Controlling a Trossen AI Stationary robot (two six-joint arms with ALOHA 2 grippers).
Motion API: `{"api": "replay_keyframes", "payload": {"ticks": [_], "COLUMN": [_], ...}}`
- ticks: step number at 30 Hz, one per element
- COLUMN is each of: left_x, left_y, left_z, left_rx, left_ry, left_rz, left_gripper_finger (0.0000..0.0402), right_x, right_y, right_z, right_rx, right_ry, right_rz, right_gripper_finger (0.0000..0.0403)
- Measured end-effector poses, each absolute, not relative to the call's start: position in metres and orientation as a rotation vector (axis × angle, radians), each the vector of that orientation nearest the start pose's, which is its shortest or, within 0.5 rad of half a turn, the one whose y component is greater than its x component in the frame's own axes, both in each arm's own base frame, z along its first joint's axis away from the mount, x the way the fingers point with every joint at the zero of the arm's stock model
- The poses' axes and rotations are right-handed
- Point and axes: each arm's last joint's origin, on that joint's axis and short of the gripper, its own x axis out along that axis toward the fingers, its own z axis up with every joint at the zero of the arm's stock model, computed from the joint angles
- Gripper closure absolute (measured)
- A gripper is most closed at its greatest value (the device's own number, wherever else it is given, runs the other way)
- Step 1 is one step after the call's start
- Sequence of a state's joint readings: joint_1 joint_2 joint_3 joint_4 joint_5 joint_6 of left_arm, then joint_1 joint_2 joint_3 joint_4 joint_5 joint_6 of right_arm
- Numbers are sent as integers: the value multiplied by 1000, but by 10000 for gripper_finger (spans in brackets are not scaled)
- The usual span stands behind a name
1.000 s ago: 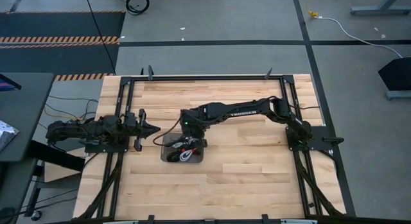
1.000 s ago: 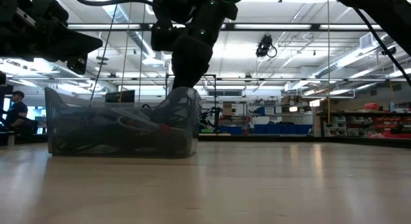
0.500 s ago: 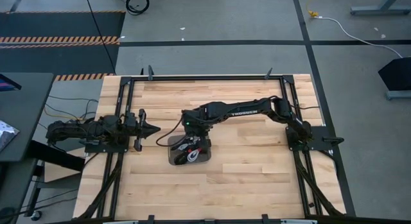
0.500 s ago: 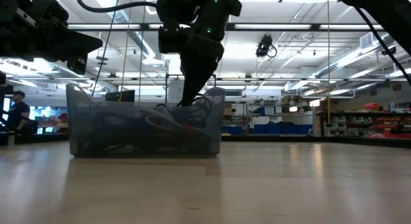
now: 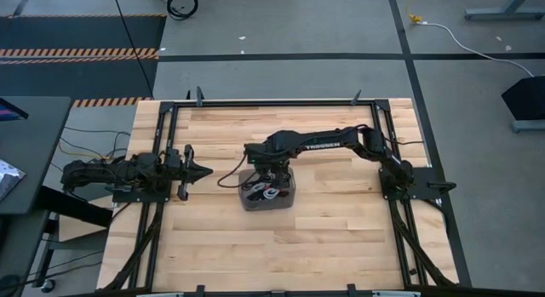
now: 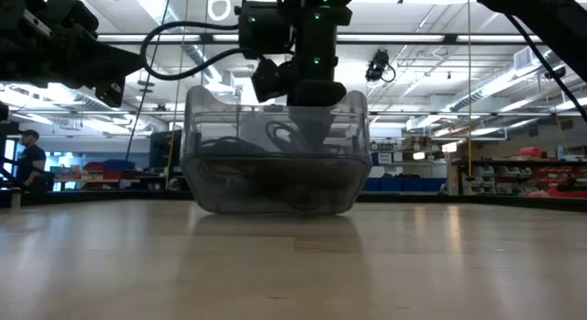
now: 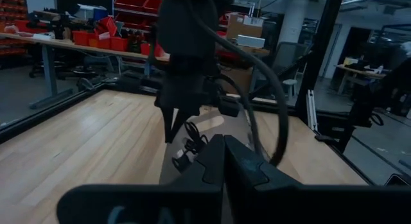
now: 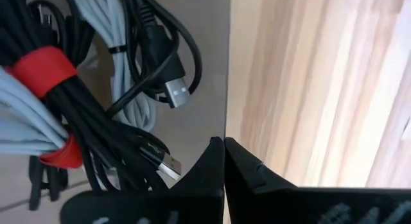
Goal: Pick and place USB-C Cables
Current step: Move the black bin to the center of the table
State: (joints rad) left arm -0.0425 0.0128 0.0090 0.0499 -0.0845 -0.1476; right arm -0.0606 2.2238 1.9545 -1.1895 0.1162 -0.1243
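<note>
The translucent grey tray (image 5: 289, 200) stands with its floor on the table near the middle. Inside it lie the bundled USB-C cables (image 5: 262, 191): black ones and white/grey ones, one bundle with a red tie (image 8: 41, 67). My right gripper (image 5: 272, 174) reaches down at the tray's far side and is shut on its wall. In the low view it enters the tray (image 6: 213, 164) from above. My left gripper (image 5: 204, 170) hovers shut near the table's left edge, away from the tray. My right gripper pinches the tray's upright wall (image 8: 228, 89) at the tray's far side, one finger inside next to the cables and one outside over the wood. The fingers come from above, pointing down. The tray stays upright with its floor on the table.
Bare wooden table (image 5: 341, 229) lies right of and nearer than the tray. A black metal frame (image 5: 255, 102) runs round the table's edges. The right arm (image 5: 324, 145) stretches across from the right side. A person (image 6: 20, 160) stands far off in the room.
My right gripper has moved toward the table's right edge, dragging the tray along. The tray has slid along the table toward the right and turned only slightly, so the same side still faces the low camera. The cables stayed inside it.
</note>
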Motion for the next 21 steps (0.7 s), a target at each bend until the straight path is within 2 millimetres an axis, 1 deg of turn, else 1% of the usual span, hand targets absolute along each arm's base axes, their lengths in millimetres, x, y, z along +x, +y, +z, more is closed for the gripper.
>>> {"api": "replay_keyframes", "payload": {"ticks": [5, 7, 10, 13, 18, 21], "left_x": [98, 98, 98, 98, 98, 98], "left_y": [-2, -2, -2, -2, -2, -2], "left_z": [170, 170, 170, 170, 170, 170], "left_rx": [-151, -151, -150, -150, -150, -154], "left_ry": [-49, -49, -48, -48, -48, -48], "left_rz": [39, 39, 39, 39, 39, 38], "left_gripper_finger": [392, 392, 392, 392, 392, 392], "right_x": [441, 441, 439, 434, 424, 420], "right_y": [-34, -31, -26, -22, -21, -22], "right_z": [210, 210, 215, 229, 256, 263], "right_rx": [-124, -140, -153, -158, -159, -158], "right_ry": [1475, 1476, 1480, 1454, 1398, 1395], "right_rz": [-74, -80, -76, -78, -125, -137], "right_gripper_finger": [402, 402, 402, 402, 403, 403]}}
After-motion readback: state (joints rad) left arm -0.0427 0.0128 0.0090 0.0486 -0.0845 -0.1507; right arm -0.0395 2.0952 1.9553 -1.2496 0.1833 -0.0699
